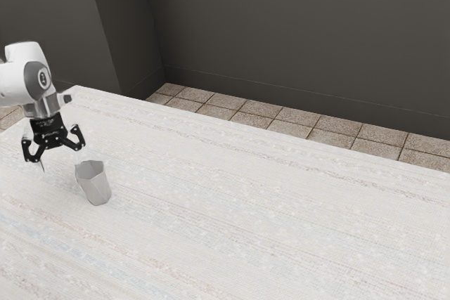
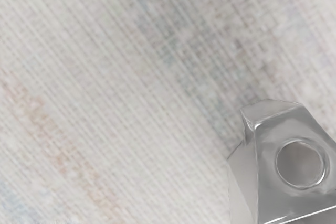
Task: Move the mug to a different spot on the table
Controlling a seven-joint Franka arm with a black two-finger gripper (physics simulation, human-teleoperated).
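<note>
A pale grey faceted mug (image 1: 93, 182) stands upright on the whitish table (image 1: 267, 201) near the exterior view's left. My black gripper (image 1: 54, 151) hangs above the table, a little to the left of the mug and above its rim, not touching it. Its fingers are spread open with nothing between them. In the wrist view the mug (image 2: 286, 163) appears from above, its angular walls and round inner bottom visible, off to one side of my hand.
The table's far edge (image 1: 232, 123) runs diagonally, with brown floor tiles (image 1: 337, 131) and dark walls behind it. Bare tabletop stretches toward the exterior view's right and front.
</note>
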